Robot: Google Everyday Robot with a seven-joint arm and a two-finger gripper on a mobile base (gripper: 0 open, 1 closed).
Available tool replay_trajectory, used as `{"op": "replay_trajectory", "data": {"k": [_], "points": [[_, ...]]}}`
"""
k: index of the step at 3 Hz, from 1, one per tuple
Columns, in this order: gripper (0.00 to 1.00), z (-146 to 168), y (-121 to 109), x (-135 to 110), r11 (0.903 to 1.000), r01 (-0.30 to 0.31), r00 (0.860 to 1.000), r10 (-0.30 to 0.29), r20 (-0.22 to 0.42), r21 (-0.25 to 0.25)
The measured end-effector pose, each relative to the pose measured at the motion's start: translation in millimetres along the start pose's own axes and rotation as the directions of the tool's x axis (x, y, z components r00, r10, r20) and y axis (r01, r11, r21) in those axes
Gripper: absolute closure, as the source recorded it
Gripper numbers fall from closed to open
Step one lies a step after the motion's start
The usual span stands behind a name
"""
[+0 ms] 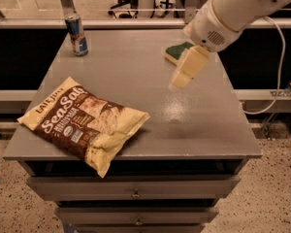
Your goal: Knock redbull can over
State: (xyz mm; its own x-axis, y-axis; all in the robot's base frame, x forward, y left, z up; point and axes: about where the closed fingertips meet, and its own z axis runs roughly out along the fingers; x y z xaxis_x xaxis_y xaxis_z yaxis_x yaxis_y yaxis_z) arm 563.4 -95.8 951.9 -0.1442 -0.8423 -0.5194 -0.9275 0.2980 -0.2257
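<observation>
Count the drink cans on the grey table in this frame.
1. The redbull can stands upright at the far left corner of the table. The gripper hangs over the right half beside the sponge, well apart from the can. No other can shows.

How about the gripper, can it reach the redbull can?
Probably yes. The gripper hangs above the tabletop's right side; no object lies between it and the upright redbull can at the far-left corner.

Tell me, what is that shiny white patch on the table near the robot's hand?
In the camera view, it is glare: light bouncing off the grey table just below the gripper, which hangs over the right half, far from the upright can.
</observation>
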Motion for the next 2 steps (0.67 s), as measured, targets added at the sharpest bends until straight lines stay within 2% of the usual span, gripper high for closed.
{"op": "replay_trajectory", "data": {"k": [1, 2], "points": [[0.0, 29.5, -26.6, -73.9, 0.9994, 0.016, 0.995, -0.019, 0.102, 0.03], [0.0, 29.0, -26.0, -72.1, 0.9995, 0.016, 0.995, -0.019, 0.1, 0.029]]}}
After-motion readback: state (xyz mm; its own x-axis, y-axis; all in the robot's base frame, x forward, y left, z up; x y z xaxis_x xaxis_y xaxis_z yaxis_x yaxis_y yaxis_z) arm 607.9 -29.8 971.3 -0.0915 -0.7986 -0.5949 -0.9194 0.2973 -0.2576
